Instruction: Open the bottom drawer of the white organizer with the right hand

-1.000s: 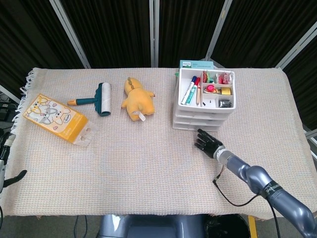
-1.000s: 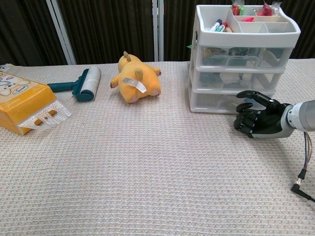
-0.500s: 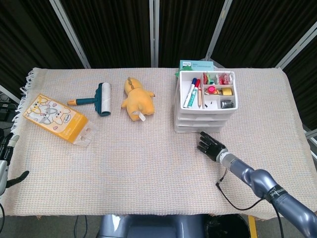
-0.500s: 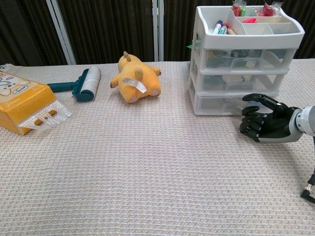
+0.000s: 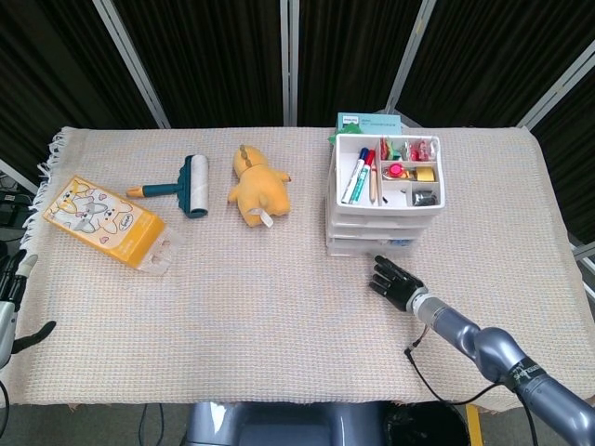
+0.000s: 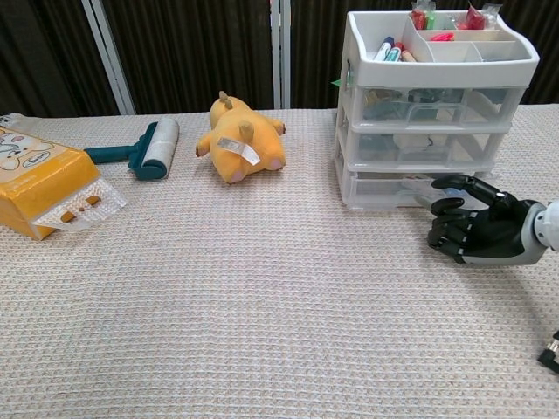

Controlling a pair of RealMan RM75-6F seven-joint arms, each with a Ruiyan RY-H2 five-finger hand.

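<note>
The white organizer (image 5: pixel 385 197) (image 6: pixel 430 105) stands at the right of the table with pens and small items in its top tray. Its bottom drawer (image 5: pixel 370 247) (image 6: pixel 393 188) sticks out a little past the two drawers above. My right hand (image 5: pixel 393 282) (image 6: pixel 476 231) is right in front of that drawer, fingers curled, with the thumb and fingertips against the drawer's front edge. My left hand (image 5: pixel 11 307) shows only at the far left edge of the head view, off the table, fingers apart and holding nothing.
A yellow plush toy (image 5: pixel 257 189) (image 6: pixel 242 139) lies left of the organizer. Further left are a teal lint roller (image 5: pixel 186 186) (image 6: pixel 144 150) and an orange packet (image 5: pixel 110 223) (image 6: pixel 39 188). A black cable (image 5: pixel 437 372) trails from my right forearm.
My right hand has drawn back toward me from the organizer, and the bottom drawer has slid out a little with it. The left hand has barely moved.
</note>
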